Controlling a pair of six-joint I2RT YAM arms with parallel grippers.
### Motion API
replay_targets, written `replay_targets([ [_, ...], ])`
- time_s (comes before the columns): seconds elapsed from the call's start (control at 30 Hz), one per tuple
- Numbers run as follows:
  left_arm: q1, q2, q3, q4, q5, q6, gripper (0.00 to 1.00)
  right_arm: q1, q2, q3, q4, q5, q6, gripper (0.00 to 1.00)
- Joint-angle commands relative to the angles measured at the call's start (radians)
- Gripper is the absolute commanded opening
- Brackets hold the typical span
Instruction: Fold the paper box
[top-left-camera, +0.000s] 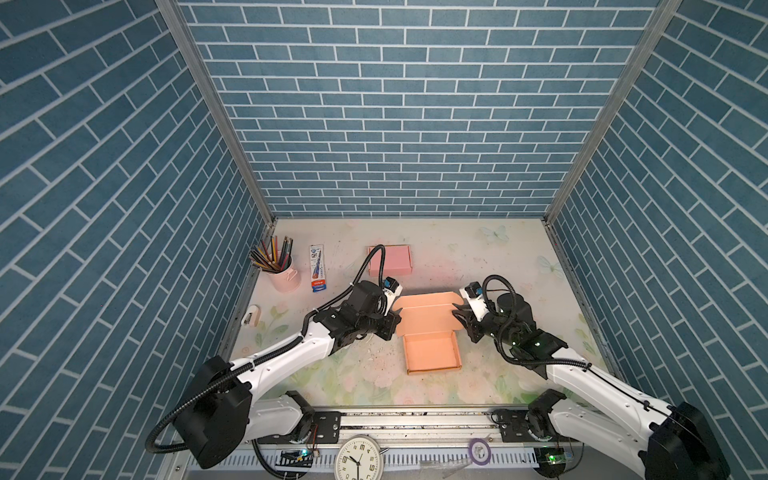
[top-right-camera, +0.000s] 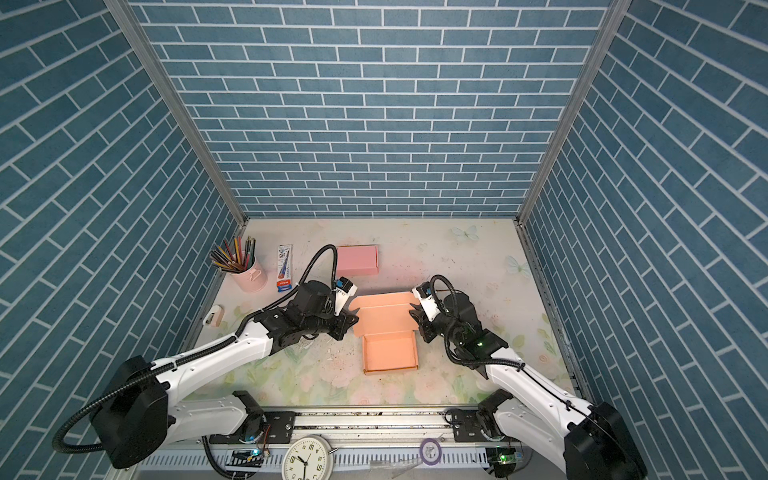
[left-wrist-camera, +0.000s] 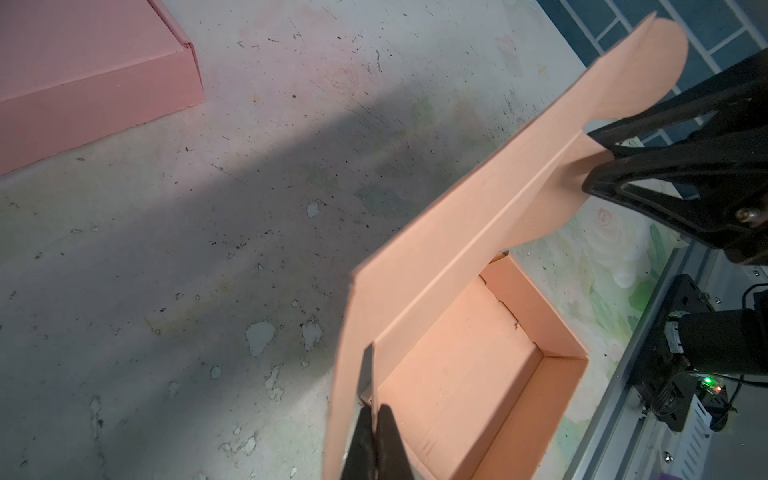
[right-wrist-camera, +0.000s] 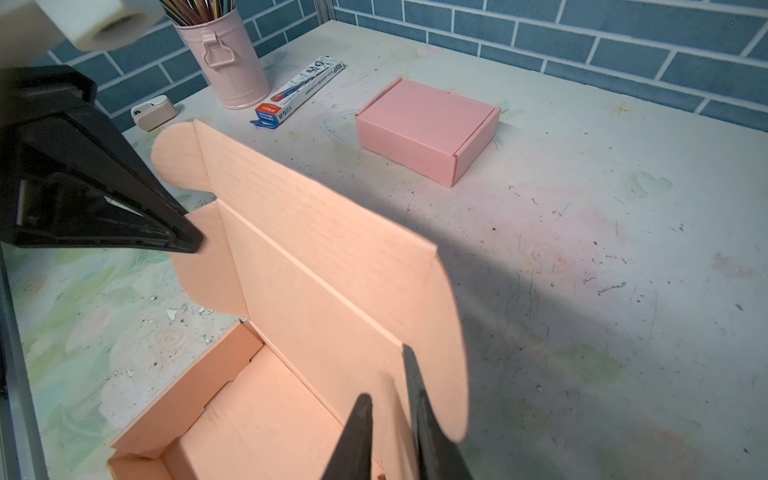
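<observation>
Your two boxes: pink box (top-left-camera: 390, 260), and orange box (top-left-camera: 432, 353) with left gripper (left-wrist-camera: 374, 409) pinching its lid, right gripper (right-wrist-camera: 386, 374) parted; one clock (top-left-camera: 358, 459), only in top views.

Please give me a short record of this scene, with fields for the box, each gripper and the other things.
Box: orange paper box, tray open, lid raised
Left gripper: shut on the lid's side flap
Right gripper: jaws slightly apart around the opposite flap
Elsewhere: closed pink paper box; pink metal pail of coloured pencils
</observation>
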Motion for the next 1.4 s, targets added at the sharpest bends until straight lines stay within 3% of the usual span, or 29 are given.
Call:
replay_targets([
  [0.0,-0.007,-0.013,0.012,-0.039,-0.022,0.018,0.02,-0.003,-0.008,-0.012,0.005,0.019,0.026,0.19],
  [0.3,-0.009,-0.021,0.015,-0.04,-0.032,0.016,0.02,-0.002,0.037,0.012,-0.007,0.012,0.027,0.06],
  [0.57,-0.013,-0.013,0.023,-0.004,-0.055,-0.004,0.01,0.001,0.07,0.045,0.002,-0.01,0.078,0.04],
  [0.93,-0.013,0.02,0.077,0.072,-0.141,-0.026,0.0,0.05,0.121,0.103,0.047,0.094,0.174,0.07],
  [1.37,-0.014,0.16,0.144,0.255,-0.294,-0.036,0.0,0.052,0.295,0.227,0.064,0.19,0.234,0.15],
])
